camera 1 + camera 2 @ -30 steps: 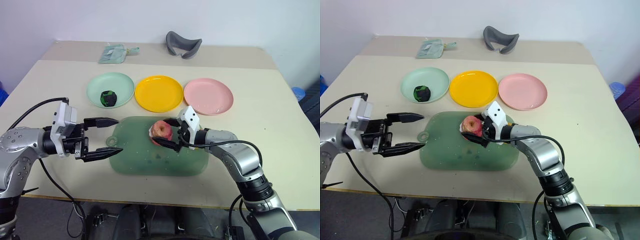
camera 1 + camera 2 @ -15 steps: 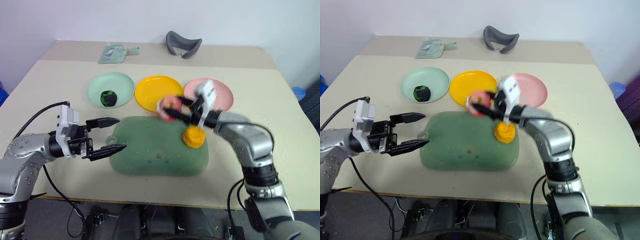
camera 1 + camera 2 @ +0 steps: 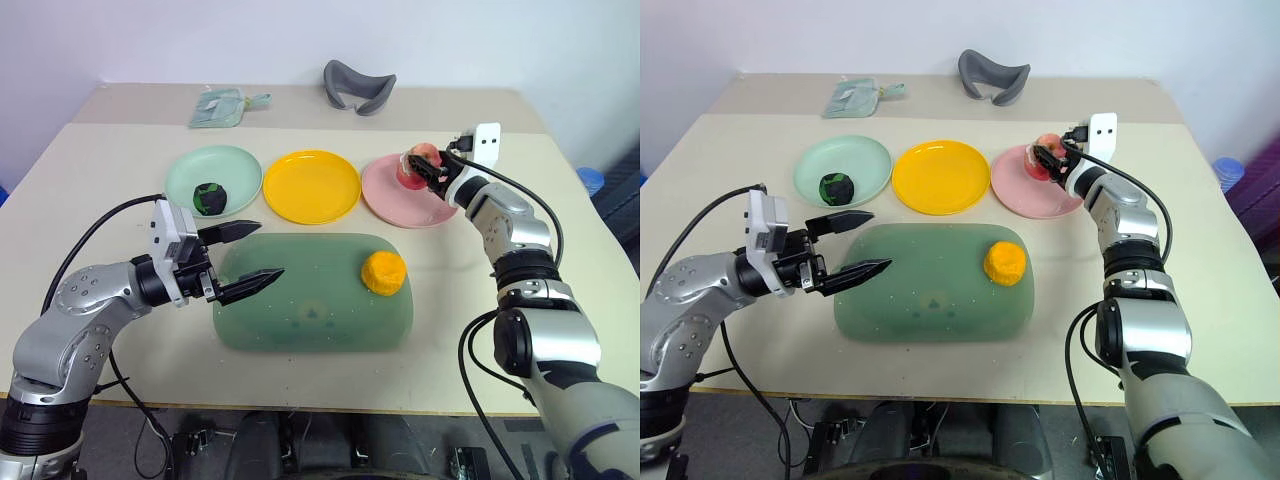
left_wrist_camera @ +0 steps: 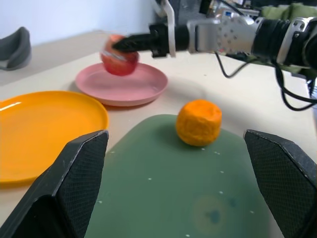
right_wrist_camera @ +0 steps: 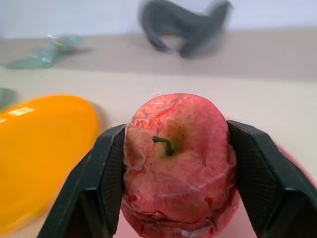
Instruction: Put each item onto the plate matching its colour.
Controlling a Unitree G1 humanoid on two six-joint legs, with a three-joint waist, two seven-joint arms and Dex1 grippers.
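Note:
My right gripper point(image 3: 418, 166) is shut on the pink-red apple point(image 5: 178, 148) and holds it just over the pink plate point(image 3: 400, 203) at the far right. The orange lumpy fruit point(image 3: 384, 272) lies on the right part of the translucent green tray point(image 3: 300, 320). A dark green-black piece point(image 3: 208, 197) rests on the mint green plate point(image 3: 225, 165). Between the two other plates, the yellow plate point(image 3: 315, 187) has nothing on it. My left gripper point(image 3: 266, 250) stands open at the tray's left edge, pointing towards the orange fruit point(image 4: 199, 122), with nothing between its fingers.
A grey curved band point(image 3: 357, 85) and a small green pouch point(image 3: 222, 108) lie at the back of the table. Bare tabletop runs along the front edge and to the right of the tray.
My right gripper has carried the apple off the tray, away and to the right, to above the pink plate, uncovering the orange fruit. My left gripper has edged slightly right, still open.

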